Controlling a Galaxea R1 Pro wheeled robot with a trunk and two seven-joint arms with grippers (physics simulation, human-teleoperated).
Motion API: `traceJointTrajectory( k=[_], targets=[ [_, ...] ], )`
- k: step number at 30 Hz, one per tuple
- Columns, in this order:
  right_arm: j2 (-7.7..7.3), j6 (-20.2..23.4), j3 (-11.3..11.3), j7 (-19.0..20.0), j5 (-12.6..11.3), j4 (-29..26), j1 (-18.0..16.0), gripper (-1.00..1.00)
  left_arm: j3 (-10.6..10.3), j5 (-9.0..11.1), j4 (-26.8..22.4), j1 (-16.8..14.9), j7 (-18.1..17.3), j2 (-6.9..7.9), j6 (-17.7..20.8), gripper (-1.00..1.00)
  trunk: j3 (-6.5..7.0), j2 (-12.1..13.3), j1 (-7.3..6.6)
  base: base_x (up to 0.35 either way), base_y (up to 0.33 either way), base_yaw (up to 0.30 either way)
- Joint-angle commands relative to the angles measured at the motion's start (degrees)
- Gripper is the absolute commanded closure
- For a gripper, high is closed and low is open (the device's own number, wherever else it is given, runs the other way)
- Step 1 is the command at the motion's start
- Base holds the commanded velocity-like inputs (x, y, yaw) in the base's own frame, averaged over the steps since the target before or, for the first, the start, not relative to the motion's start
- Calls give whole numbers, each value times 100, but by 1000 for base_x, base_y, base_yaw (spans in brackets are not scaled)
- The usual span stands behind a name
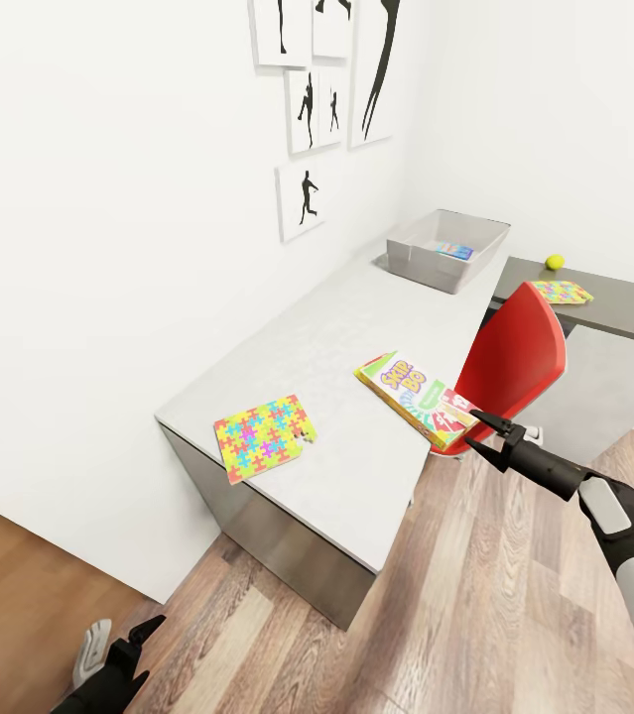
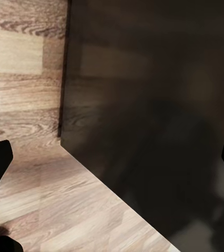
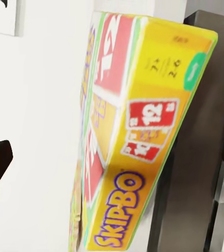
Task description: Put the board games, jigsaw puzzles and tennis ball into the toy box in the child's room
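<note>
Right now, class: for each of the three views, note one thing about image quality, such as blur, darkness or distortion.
Head view: evenly bright, wide-angle lines splay, table edges slant. Left wrist view: dim and soft, a dark panel with murky reflections over plank floor. Right wrist view: SKIP BO box very close, foreshortened, print slightly blurred.

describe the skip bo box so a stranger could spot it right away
Find the long light grey desk along the white wall. At its front edge, by the red chair, lies a flat yellow, green and red SKIP-BO game box, overhanging the edge. Unlike the multicoloured jigsaw square nearby, it carries printed lettering.
</note>
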Motion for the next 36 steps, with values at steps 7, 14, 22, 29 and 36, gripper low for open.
traceJointTrajectory(
  k=[7,14,22,29,36],
  targets=[
    [-6,25,-15,4,3,9,-14,-100,16,18,0,-4,-8,-2,45,-100,-4,-2,0,0,0,0],
    [-55,25,-19,-17,-1,2,-32,-100,16,18,0,-4,-8,-2,45,-100,-4,-2,0,0,0,0],
    [-112,25,-21,-26,-4,-2,-37,-100,16,18,0,-4,-8,-2,50,-100,-4,-2,0,0,0,50],
    [-147,25,-25,-28,-6,-4,-39,-100,16,18,0,-4,-8,-4,53,-100,-4,-2,0,0,0,136],
    [-159,26,-31,-28,-12,-5,-40,-100,16,18,0,-4,-8,-4,54,-100,-4,-2,0,0,0,66]
  ],
)
